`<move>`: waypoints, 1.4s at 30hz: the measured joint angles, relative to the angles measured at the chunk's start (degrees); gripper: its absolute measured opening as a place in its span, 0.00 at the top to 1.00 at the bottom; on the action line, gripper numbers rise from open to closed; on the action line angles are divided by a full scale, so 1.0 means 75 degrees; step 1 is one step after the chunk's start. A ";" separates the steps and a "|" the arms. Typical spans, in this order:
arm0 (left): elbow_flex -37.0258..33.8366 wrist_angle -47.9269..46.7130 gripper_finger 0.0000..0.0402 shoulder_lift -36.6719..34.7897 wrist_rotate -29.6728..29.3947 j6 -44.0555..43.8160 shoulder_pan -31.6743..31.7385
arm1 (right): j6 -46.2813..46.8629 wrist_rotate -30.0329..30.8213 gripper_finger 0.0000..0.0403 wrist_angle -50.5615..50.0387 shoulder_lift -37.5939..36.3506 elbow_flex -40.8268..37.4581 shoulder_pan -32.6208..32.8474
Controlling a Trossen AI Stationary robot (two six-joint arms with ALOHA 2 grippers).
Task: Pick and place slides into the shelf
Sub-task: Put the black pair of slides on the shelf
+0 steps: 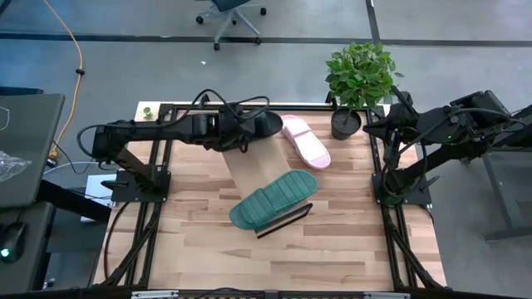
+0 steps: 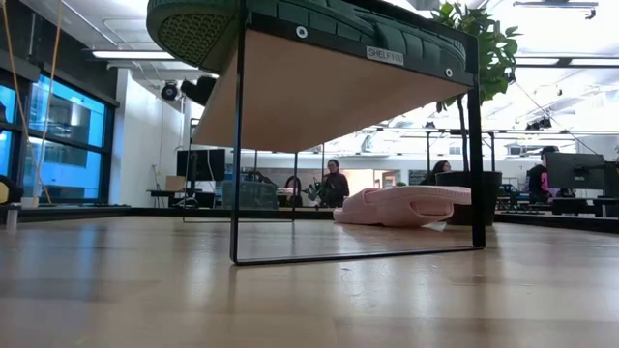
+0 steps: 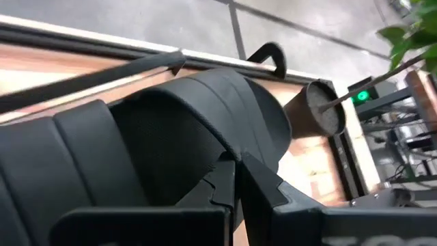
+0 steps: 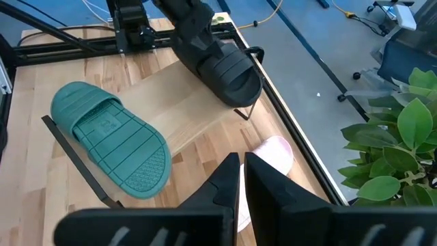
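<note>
My left hand [image 1: 249, 126] is clamped on the black slide [image 4: 225, 72], holding it above the far end of the shelf [image 4: 174, 102]. Beyond it, the green slide [image 1: 273, 198] already overhangs the shelf's other end. Release too near the rail and the black one tips off onto the surface [image 1: 349, 224] beside the pink slide [image 1: 304, 139]. My right hand [image 4: 242, 167] waits shut, holding nothing.

1. A small white label [image 2: 385, 55] sits on the front edge of the shelf [image 2: 319, 97] in the low view. It reads "SHELF", followed by smaller characters too fine to make out.
2. The green slide [image 4: 113, 139] shows a moulded mark on its ribbed sole in the right wrist view; it cannot be read.
</note>
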 joint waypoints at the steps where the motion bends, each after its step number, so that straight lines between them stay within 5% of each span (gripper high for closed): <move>1: -0.0021 -0.0006 1.00 0.0000 0.0002 -0.0027 0.0000 | -0.0001 0.0000 0.96 0.0000 0.0000 0.0000 0.0000; 34: -0.0023 -0.0257 1.00 -0.0006 -0.0001 -0.0164 0.0003 | 0.0002 0.0000 0.96 0.0000 0.0000 0.0000 0.0000; 42: -0.0023 -0.0280 0.87 -0.0009 -0.0037 -0.0143 0.0006 | 0.0002 0.0000 0.96 0.0000 0.0000 0.0000 0.0000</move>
